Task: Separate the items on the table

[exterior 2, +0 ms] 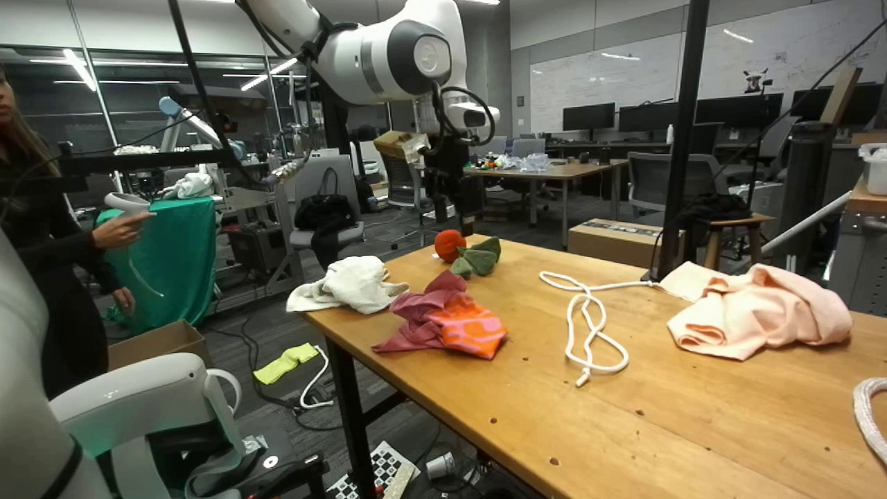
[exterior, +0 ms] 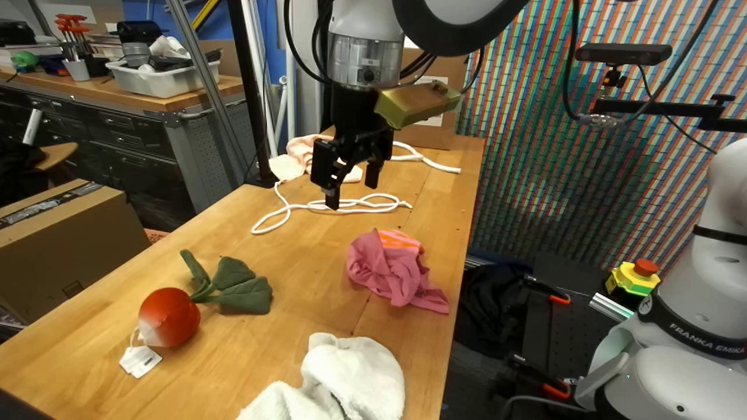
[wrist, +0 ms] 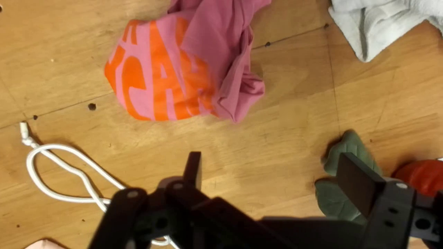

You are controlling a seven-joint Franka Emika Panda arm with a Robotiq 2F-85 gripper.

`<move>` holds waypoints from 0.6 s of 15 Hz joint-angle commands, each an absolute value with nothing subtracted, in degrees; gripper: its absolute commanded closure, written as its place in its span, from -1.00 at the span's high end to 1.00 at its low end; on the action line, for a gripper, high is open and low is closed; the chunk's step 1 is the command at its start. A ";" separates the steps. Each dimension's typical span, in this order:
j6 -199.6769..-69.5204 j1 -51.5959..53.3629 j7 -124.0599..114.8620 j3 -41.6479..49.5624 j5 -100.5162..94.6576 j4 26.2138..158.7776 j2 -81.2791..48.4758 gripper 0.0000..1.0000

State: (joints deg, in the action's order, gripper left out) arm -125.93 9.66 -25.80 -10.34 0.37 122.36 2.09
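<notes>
Pink cloth [exterior: 393, 272] lies lower than the gripper [exterior: 352, 193], apart from its wide-spread jaws.

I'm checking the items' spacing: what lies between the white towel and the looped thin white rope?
In the wrist view, the pink cloth lies between the white towel and the thin white rope, apart from both.

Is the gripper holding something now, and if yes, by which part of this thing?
Nothing is held: the gripper stands open above the table. The green leaves that appear close to it in the wrist view lie below.
</notes>
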 commanded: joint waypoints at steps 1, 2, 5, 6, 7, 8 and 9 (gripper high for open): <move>-128.13 9.02 -25.17 -9.60 0.94 117.02 -2.85 1.00; -128.50 8.93 -25.18 -9.33 0.93 115.81 -4.08 1.00; -129.42 8.76 -25.30 -8.28 1.04 111.74 -8.69 1.00; -129.76 8.79 -25.38 -7.85 0.88 110.41 -10.36 1.00; -130.02 8.85 -25.27 -7.44 0.80 109.20 -11.78 1.00; -130.33 8.99 -25.39 -7.01 0.53 107.88 -13.25 1.00; -130.35 9.08 -25.35 -6.63 0.55 106.40 -14.87 1.00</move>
State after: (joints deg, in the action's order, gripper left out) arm -129.94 8.81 -25.80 -7.55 0.37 112.13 -9.90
